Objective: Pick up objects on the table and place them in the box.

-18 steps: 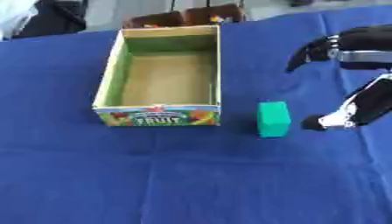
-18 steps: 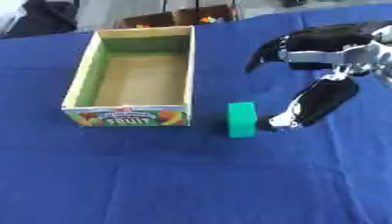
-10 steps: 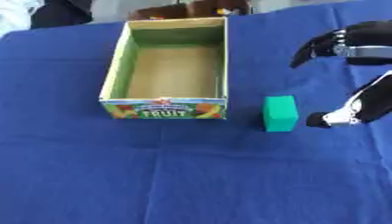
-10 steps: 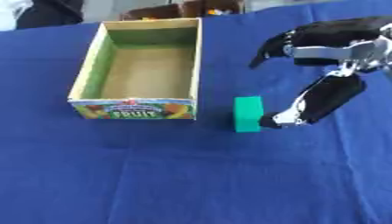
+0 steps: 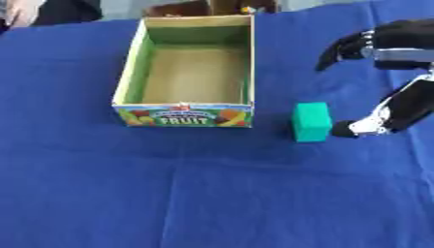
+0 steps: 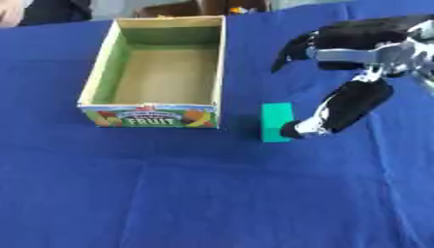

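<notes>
Spread across the whole scene, a blue cloth-covered desk (image 5: 212, 193) with soft creases. Toward the far left of it, an open rectangular cardboard box (image 5: 131, 68) with green inner walls, a tan floor and a printed front panel reading FRUIT among pictures of fruit; nothing visible inside. Just right of the box's near right corner, and apart from it, a small green rectangular block (image 5: 312, 121), standing upright on the cloth. Coming in from the right side, the black and silver right robot hand (image 6: 356, 99), released: fingers spread and holding nothing, one long finger (image 6: 292, 46) arched out toward the box well above the block, the lower digit angled down with its dark tip (image 5: 343, 129) right at the block's right face. Tip seemingly overlapping the block's edge in the right eye view, with a thin strip of blue showing between them in the left eye view; actual contact impossible to settle from these views. Block not enclosed by the hand, resting on the desk outside the box. No sign of the left robot hand in either view. Along the far edge, beyond the cloth, some dark shapes and a brown object, too blurred to make out.
</notes>
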`<action>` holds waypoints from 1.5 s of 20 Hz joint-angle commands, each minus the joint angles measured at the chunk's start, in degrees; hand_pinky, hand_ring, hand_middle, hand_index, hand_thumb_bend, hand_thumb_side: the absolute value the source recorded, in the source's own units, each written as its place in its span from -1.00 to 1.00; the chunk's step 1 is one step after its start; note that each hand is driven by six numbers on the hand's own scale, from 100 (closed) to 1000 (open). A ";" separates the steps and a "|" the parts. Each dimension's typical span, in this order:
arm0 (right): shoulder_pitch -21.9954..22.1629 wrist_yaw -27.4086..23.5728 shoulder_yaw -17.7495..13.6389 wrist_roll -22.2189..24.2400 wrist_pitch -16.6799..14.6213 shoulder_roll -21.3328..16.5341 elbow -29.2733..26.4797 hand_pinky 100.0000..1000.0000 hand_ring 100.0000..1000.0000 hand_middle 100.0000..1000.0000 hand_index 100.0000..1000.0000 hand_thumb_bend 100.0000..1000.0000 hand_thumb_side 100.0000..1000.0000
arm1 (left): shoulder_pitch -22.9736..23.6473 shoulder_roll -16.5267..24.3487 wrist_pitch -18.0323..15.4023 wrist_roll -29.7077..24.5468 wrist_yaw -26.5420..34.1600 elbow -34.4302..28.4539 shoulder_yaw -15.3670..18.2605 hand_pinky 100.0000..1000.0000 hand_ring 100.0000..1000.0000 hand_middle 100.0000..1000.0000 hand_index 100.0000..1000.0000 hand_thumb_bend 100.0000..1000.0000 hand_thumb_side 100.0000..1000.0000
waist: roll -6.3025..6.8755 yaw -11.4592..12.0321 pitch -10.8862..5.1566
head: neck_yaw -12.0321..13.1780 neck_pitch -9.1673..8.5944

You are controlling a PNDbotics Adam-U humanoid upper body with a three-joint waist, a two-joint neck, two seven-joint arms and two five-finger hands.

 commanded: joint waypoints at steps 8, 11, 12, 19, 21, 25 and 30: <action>-1.94 3.11 2.17 0.28 3.33 1.35 2.89 0.71 0.91 0.79 0.94 -0.11 0.05 | -0.97 0.51 -0.03 -0.44 0.45 -0.97 -0.39 0.67 0.97 0.95 1.00 -0.99 1.00 | -0.23 0.61 -1.21 | -2.50 -2.44; -2.29 3.77 2.46 0.28 3.45 2.21 4.90 0.71 0.90 0.78 0.93 -0.11 0.04 | -1.01 0.46 0.04 -0.43 0.52 -0.97 -0.42 0.67 0.97 0.95 1.00 -1.00 1.00 | -0.11 0.68 -1.03 | -2.69 -2.79; -2.42 4.02 2.57 0.28 3.49 2.54 5.65 0.71 0.90 0.77 0.93 -0.11 0.04 | -1.02 0.43 0.07 -0.44 0.55 -0.97 -0.44 0.67 0.97 0.95 1.00 -1.00 1.00 | -0.06 0.70 -0.97 | -2.72 -2.90; -2.70 4.47 3.10 0.28 2.21 4.11 11.31 0.71 0.90 0.77 0.92 -0.10 -0.01 | -1.06 0.28 0.19 -0.45 0.69 -0.97 -0.47 0.67 0.97 0.95 1.00 -1.00 1.00 | 0.24 0.85 -0.69 | -2.80 -3.39; -2.71 4.34 3.17 0.28 1.53 4.49 13.00 0.72 0.90 0.77 0.92 -0.10 -0.02 | -1.06 0.24 0.20 -0.48 0.71 -0.97 -0.47 0.67 0.97 0.95 1.00 -1.00 1.00 | 0.28 0.90 -0.65 | -2.81 -3.53; -2.55 3.76 3.31 0.28 0.56 4.92 15.00 0.72 0.90 0.76 0.92 -0.08 -0.04 | -1.04 0.18 0.24 -0.46 0.76 -0.97 -0.44 0.67 0.97 0.95 1.00 -1.00 1.00 | 0.37 0.94 -0.60 | -2.72 -3.80; -1.98 3.54 3.65 0.28 0.26 5.03 15.56 0.70 0.88 0.71 0.88 -0.04 -0.07 | -1.14 0.06 0.31 -0.46 0.84 -0.97 -0.47 0.67 0.97 0.95 1.00 -1.00 1.00 | 0.35 0.95 -0.50 | -2.64 -3.88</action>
